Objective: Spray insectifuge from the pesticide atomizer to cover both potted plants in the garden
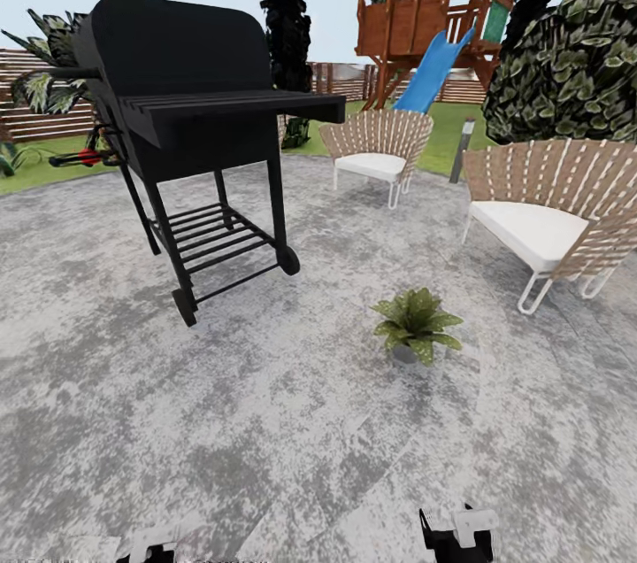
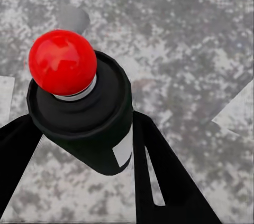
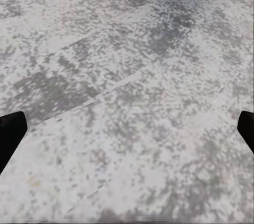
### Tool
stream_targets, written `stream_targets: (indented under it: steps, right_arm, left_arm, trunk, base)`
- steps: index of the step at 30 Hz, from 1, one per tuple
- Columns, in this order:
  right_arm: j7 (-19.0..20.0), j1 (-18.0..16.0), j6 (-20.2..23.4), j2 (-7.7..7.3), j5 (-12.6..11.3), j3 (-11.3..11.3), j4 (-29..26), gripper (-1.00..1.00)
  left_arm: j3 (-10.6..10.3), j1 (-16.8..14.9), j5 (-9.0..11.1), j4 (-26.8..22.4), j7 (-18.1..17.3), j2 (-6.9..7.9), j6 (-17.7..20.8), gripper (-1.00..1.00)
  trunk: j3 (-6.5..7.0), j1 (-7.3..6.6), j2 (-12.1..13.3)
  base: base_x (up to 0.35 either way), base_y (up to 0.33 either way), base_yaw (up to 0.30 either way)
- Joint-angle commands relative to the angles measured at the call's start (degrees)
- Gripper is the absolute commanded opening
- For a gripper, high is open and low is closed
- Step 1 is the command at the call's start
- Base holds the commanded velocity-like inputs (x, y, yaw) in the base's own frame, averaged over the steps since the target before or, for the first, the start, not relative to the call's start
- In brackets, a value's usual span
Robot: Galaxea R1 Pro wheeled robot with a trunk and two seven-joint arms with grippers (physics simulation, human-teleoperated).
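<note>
- Gripped in my left gripper, the pesticide atomizer points down at the patio.
- My right gripper hangs low, fingers spread wide.
- I count 1 potted plant, 2 chairs, 1 grill.

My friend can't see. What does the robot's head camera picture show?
A small leafy green potted plant sits on a mottled grey paved patio. A black wheeled grill stands behind it to the left, two woven tan chairs to the right.
</note>
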Motion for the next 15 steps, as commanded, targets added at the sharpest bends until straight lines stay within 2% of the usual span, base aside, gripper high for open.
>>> stream_targets:
  steps: [1,11,15]
  right_arm:
    - [-0.07,-0.03,-0.20,0.01,0.58,-0.42,0.23,1.00]
    - [-0.09,-0.03,-0.20,0.11,0.69,-0.38,0.55,1.00]
    - [-1.33,-0.03,-0.22,0.23,0.74,-0.37,0.46,1.00]
  left_arm:
    - [-0.39,-0.05,0.60,0.09,-0.22,0.03,-0.19,-1.00]
    - [-0.39,-0.05,0.52,0.14,-0.22,0.05,-0.19,-1.00]
    - [-0.45,-0.05,0.50,0.15,-0.22,0.04,-0.19,-1.00]
  trunk:
    - [-0.01,-0.01,-0.02]
    - [0.28,-0.01,-0.02]
    - [0.28,-0.01,-0.02]
  base:
    - [0.000,0.000,0.277]
    - [0.000,0.000,0.277]
    - [0.000,0.000,0.280]
